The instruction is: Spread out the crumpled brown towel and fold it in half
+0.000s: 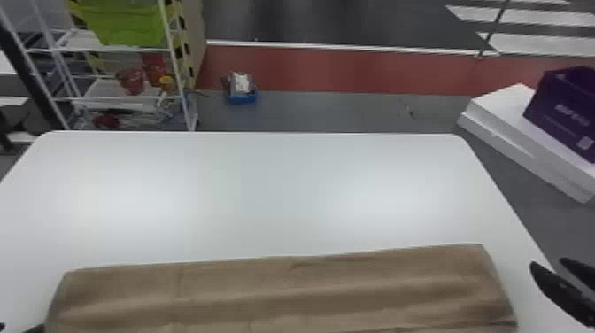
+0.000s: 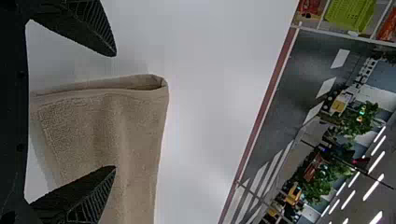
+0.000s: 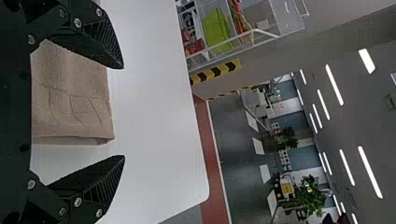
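Observation:
The brown towel (image 1: 283,296) lies spread as a wide band along the table's near side, with low creases running across it; its near part runs out of the head view. Past its right end, in the head view, is my right gripper (image 1: 564,283), fingers apart. At the towel's left end, my left gripper (image 1: 22,328) just enters at the bottom corner. In the left wrist view, my left gripper (image 2: 115,112) is open around the towel's end (image 2: 107,121), which shows layered edges. The right wrist view has my right gripper (image 3: 123,112) open, the towel's other end (image 3: 74,98) between and behind its fingers.
The white table (image 1: 265,190) extends beyond the towel. Behind it at the left stands a white rack (image 1: 128,99) with a green basket (image 1: 126,22). White boxes (image 1: 522,128) with a purple box (image 1: 562,110) on top stand right of the table.

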